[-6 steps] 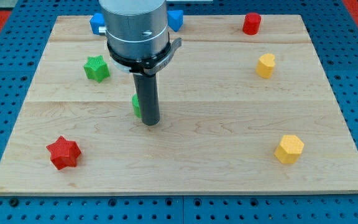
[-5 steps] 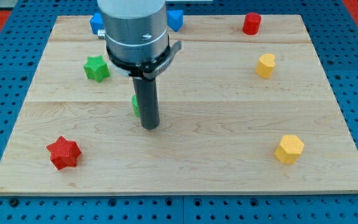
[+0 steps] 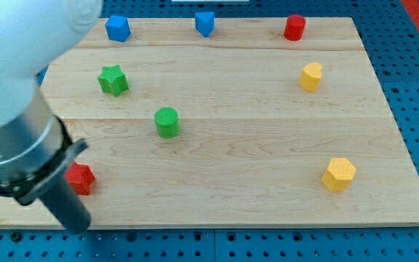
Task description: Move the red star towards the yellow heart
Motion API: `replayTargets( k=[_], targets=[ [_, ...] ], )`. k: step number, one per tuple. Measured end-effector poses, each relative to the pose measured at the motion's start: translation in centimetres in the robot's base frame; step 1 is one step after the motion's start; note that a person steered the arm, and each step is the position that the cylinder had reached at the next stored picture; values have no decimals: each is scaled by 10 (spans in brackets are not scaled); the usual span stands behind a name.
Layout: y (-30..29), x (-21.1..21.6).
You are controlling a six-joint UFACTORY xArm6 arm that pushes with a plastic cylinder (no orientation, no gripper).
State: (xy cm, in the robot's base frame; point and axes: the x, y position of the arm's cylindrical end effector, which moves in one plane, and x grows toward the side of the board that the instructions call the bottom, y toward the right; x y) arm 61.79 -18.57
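Note:
The red star (image 3: 83, 178) lies near the board's lower-left corner, partly hidden behind my rod. The yellow heart (image 3: 310, 76) sits far off at the view's right, upper part of the board. My tip (image 3: 77, 227) is at the board's bottom edge, just below and slightly left of the red star, close to it; I cannot tell whether it touches. The arm's body covers the view's left side.
A green star (image 3: 113, 79) and a green cylinder (image 3: 166, 121) lie left of centre. Two blue blocks (image 3: 117, 28) (image 3: 205, 22) and a red cylinder (image 3: 294, 27) line the top edge. A yellow hexagon (image 3: 338, 174) sits at lower right.
The rod has swung from beside the green cylinder at the board's middle down to the lower-left corner, below the red star. The green cylinder now shows fully. The blocks stay put.

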Motion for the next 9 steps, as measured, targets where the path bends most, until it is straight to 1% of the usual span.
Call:
replayTargets(
  k=[1, 2, 3, 4, 6, 7, 9],
  targets=[
    [-45, 0],
    [-53, -15],
    [-56, -27],
    [-39, -38],
    [-29, -66],
    [-6, -68],
    [92, -77]
  ],
)
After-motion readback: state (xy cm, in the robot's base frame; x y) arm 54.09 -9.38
